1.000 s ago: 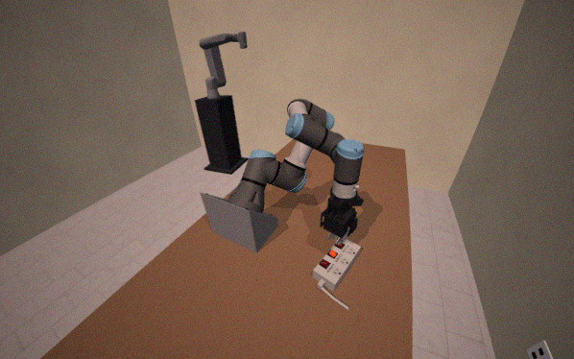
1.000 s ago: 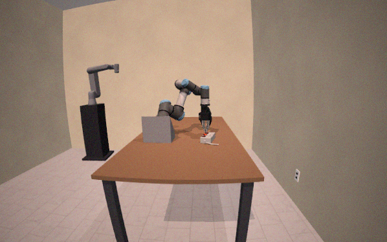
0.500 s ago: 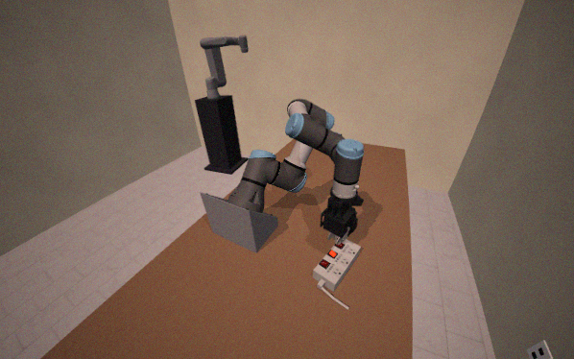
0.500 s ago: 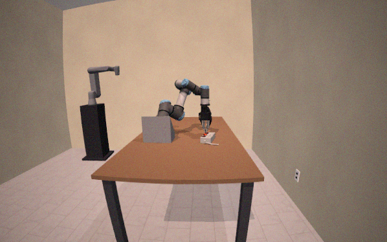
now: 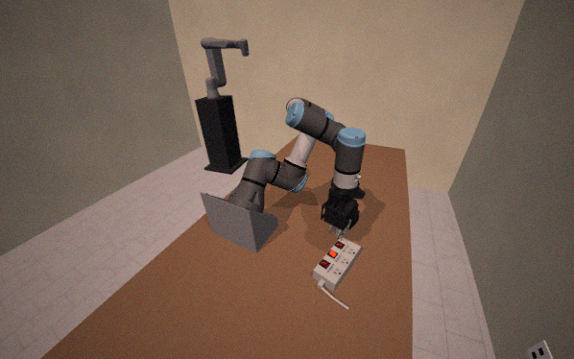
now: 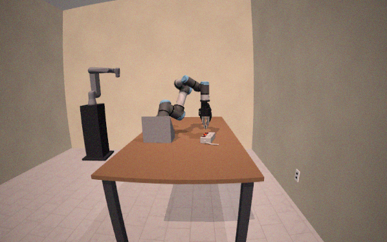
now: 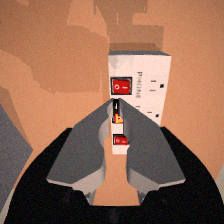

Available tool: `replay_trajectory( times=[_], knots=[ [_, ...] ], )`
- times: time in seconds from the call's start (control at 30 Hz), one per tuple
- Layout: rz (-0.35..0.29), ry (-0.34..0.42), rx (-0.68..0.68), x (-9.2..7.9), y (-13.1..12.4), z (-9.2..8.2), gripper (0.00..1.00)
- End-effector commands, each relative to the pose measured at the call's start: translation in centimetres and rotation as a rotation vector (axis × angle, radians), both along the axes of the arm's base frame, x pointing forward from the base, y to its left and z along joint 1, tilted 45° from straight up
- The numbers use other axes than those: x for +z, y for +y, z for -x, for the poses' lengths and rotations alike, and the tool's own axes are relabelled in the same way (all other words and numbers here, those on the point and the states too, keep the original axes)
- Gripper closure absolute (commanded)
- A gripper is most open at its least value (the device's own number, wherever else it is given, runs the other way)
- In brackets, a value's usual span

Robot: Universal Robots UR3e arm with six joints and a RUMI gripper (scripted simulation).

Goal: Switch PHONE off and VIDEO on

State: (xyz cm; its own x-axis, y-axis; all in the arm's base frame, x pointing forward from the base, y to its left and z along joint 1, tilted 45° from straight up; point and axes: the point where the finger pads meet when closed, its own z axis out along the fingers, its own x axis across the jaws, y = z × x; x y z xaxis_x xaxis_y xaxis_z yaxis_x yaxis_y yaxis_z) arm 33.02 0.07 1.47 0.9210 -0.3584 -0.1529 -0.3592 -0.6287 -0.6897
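Note:
The white power strip (image 5: pixel 337 264) lies on the brown table with its switches facing up; it also shows in the exterior view (image 6: pixel 207 138). It has three red rocker switches in a row. In the wrist view the far switch (image 7: pixel 120 86), labelled PHONE, looks dark red and unlit. The middle switch (image 7: pixel 117 118) glows orange and is partly hidden by my fingers. The near switch (image 7: pixel 120 140) is red. I cannot read the other labels. My gripper (image 5: pixel 339 233) is shut and empty, pointing down, its tips just above the strip between the far and middle switches.
The strip's white cable (image 5: pixel 333 297) trails toward the table's front. The grey wedge-shaped base (image 5: pixel 240 223) of my arm stands to the left. A second arm on a black pedestal (image 5: pixel 218 130) stands off the table at the back. The table's right edge is close to the strip.

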Motion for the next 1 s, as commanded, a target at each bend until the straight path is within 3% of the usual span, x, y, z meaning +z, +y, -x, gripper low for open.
replay_trajectory(
  times=[0.0, 0.77, 0.97],
  knots=[
    [0.001, -0.001, 0.000, 0.5, -0.5, 0.1, 1.00],
    [0.001, -0.001, 0.000, 0.7, -0.7, 0.1, 1.00],
    [0.003, 0.000, -0.001, -1.4, -3.6, 0.8, 1.00]
  ],
)
